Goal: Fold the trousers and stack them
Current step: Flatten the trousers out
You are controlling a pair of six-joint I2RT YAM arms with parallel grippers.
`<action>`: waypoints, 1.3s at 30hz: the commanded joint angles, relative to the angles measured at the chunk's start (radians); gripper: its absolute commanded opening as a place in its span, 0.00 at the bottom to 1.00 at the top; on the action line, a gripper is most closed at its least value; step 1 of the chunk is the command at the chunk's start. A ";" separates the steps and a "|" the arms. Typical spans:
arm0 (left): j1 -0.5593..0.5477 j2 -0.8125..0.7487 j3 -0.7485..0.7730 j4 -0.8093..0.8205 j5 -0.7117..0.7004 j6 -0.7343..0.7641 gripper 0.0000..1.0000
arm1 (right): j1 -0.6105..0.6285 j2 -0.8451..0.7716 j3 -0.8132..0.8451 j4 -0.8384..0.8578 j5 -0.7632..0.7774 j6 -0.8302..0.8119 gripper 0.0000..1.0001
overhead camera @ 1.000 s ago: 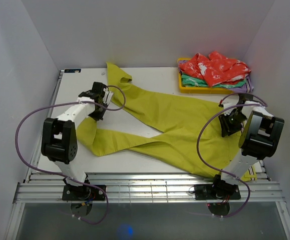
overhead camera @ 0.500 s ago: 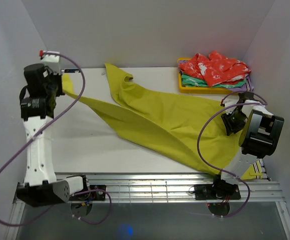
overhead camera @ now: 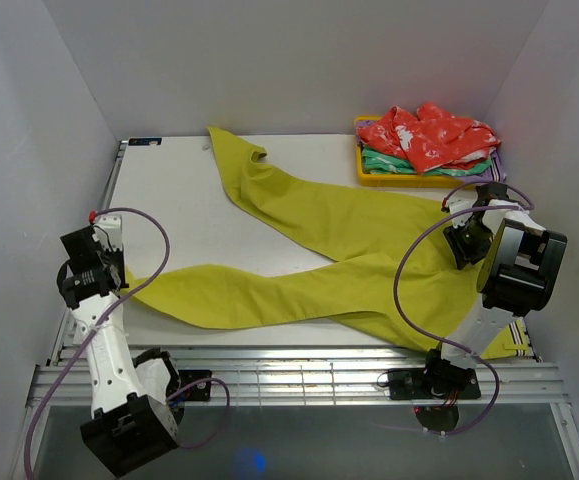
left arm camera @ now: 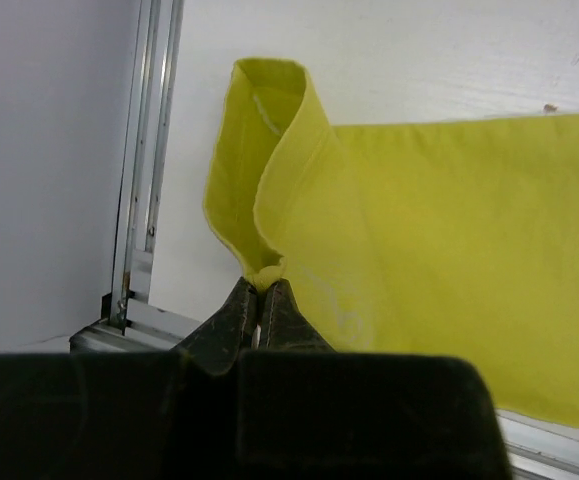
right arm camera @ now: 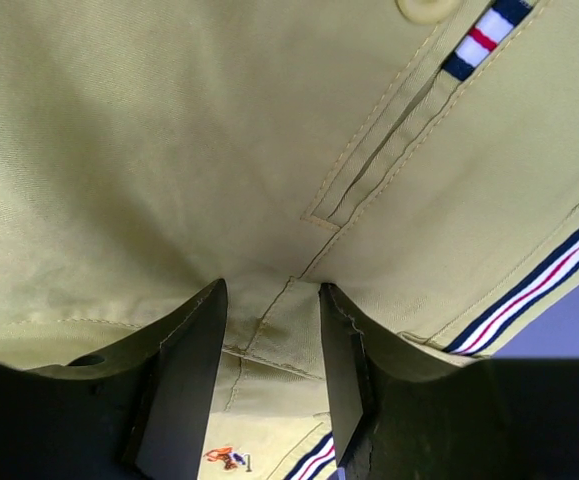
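The mustard trousers lie spread over the white table. One leg runs to the back left, the other to the front left. My left gripper hangs above the middle of the left side, shut on that leg's cuff. The left wrist view shows the jaws pinching the folded hem of the trousers. My right gripper is down on the waist at the right. In its wrist view the fingers stand either side of a bunched ridge of the trousers, beside the striped lining.
A yellow tray at the back right holds a red patterned garment on top of a green one. Metal rails run along the front edge. White walls close in the left, back and right sides.
My left arm swung from the back left, where it held the leg raised, to the middle of the left side. That leg now runs along the front, its end held up. The right gripper stayed on the waist.
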 commanded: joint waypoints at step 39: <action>0.429 0.330 0.305 0.153 0.623 0.371 0.00 | -0.048 0.039 0.038 0.098 0.107 -0.052 0.53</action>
